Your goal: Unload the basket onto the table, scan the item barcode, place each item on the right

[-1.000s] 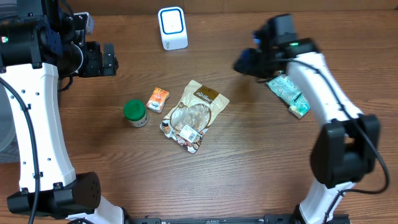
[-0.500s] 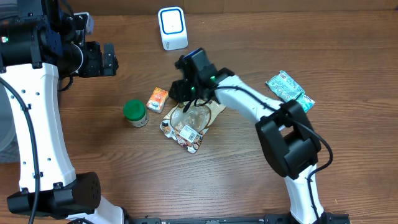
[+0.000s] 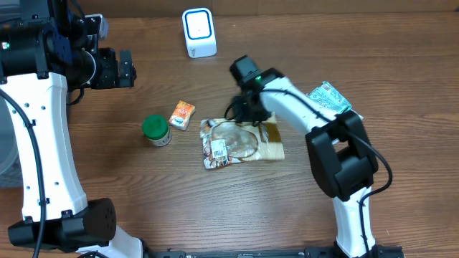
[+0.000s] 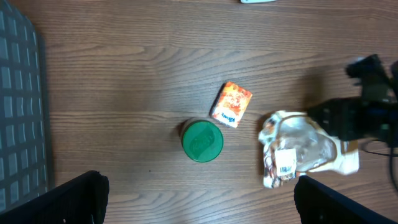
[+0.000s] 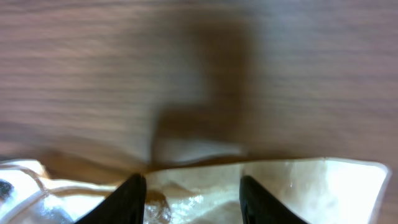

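Observation:
The item, a clear and tan snack bag (image 3: 240, 141), lies flat on the wooden table with a white barcode label (image 3: 219, 149) facing up near its left end. My right gripper (image 3: 247, 115) is down on the bag's far edge. In the right wrist view its fingertips (image 5: 134, 198) stand apart over the bag (image 5: 199, 186), and nothing looks pinched between them. The white scanner (image 3: 199, 32) stands at the back of the table. My left gripper (image 3: 123, 68) hangs open, high at the left. From its wrist view (image 4: 199, 205) the bag (image 4: 305, 149) and label (image 4: 285, 163) show.
A green-lidded jar (image 3: 155, 130) and a small orange packet (image 3: 182, 115) sit just left of the bag. A teal packet (image 3: 330, 99) lies to the right, behind the right arm. A grey gridded bin (image 4: 18, 112) borders the table's left side.
The right arm swung in from the right and came down on the bag. The bag has turned and slid right, so it now lies lengthwise across the table. The left arm stayed still.

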{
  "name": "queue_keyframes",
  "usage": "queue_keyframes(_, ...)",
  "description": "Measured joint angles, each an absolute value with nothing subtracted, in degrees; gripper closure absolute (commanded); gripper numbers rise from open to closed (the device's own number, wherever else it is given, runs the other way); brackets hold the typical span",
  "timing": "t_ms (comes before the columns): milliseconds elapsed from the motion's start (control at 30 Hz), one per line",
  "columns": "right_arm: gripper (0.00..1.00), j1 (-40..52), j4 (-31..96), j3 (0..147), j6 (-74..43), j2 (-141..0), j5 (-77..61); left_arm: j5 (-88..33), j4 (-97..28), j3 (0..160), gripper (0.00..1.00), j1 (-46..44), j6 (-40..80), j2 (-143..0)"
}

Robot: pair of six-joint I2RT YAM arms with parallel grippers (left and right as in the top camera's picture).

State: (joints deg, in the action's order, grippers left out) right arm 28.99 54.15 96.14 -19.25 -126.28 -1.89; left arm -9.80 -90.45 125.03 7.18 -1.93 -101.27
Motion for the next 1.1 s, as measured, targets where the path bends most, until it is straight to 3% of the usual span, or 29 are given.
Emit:
queue_keyframes(100,0.43,26.4,65.2,99.5,-19.5,-126.3,-1.1,-9.8,-90.5,125.0,0.0,7.2,-1.9,-101.3)
queue_keyframes(367,0.42,24.5,81.6,102.8,-13.3,-126.3,-4.9,-9.8,-90.5,125.0,0.0,7.2,-1.9,-101.3)
queue_keyframes(700,0.48,24.8,79.1,95.1,-7.0,-126.3,-8.6,-9.8,-90.5,125.0,0.01,7.2,-1.9,-101.3)
queue_keyframes(1100,0.45,32.1,75.2,94.8,-3.8,-126.3,-24.5,-9.8,-90.5,125.0,0.0,7.2,-1.9,-101.3)
